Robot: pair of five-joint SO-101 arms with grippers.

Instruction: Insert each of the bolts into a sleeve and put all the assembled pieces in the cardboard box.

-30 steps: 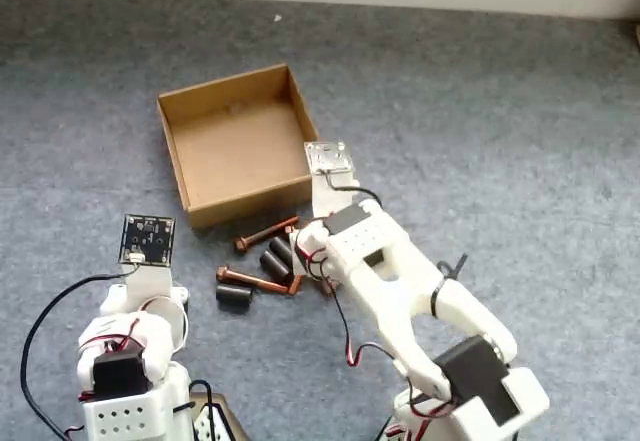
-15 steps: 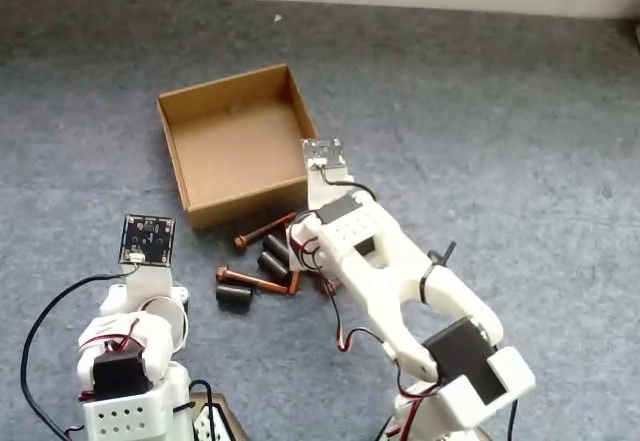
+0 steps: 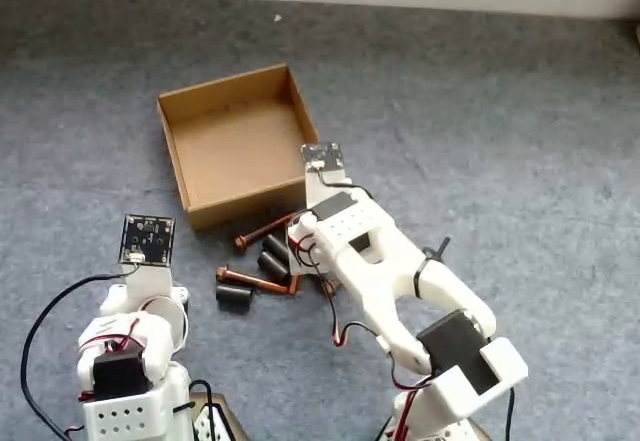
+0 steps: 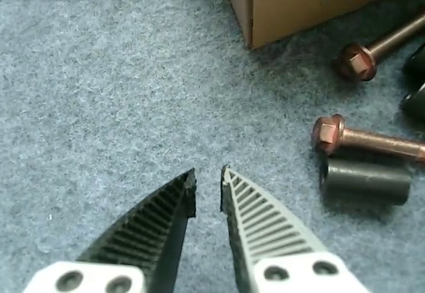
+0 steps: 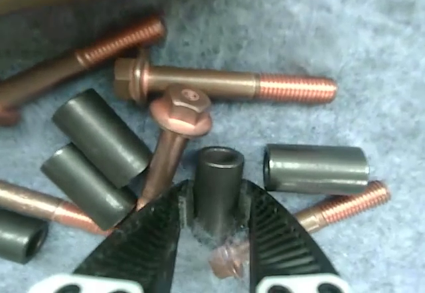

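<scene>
Right gripper (image 5: 215, 190) straddles a dark sleeve (image 5: 217, 167) mid-frame, just below the cardboard box (image 3: 240, 206). Left gripper (image 4: 208, 175) barely parted, lower left.

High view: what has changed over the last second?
The right arm swung a little to its left, toward the bolts and sleeves; its gripper is part open around one sleeve. The left arm, the cardboard box and the parts on the table kept their places.
</scene>
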